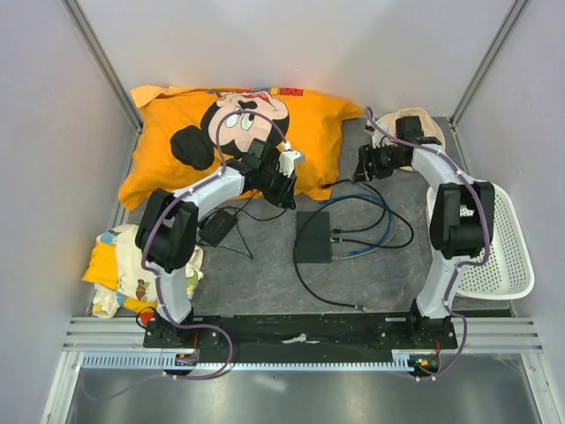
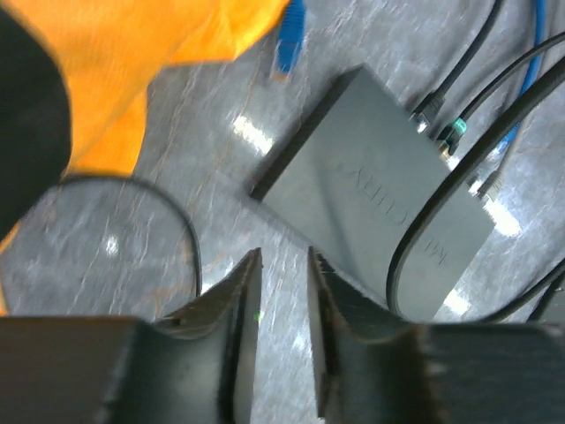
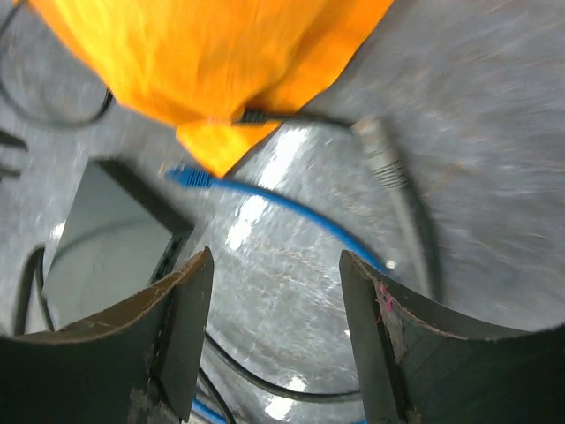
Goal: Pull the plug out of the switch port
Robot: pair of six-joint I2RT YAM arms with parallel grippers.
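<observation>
At 11 o'clock of the switch (image 1: 313, 237), the left tool (image 2: 282, 265) hangs narrow and empty, aimed at it. The switch lies central on the desk (image 1: 256, 274), plugs (image 2: 450, 132) seated along its 3 o'clock edge. At 1 o'clock, the right tool (image 3: 275, 265) gapes wide, empty, likely readied for that edge.

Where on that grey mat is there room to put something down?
Bare mat lies between the switch, the adapter brick and the front rail; another patch sits nearer than the looped cables, toward the white basket. Right of the switch the cables crowd it.
</observation>
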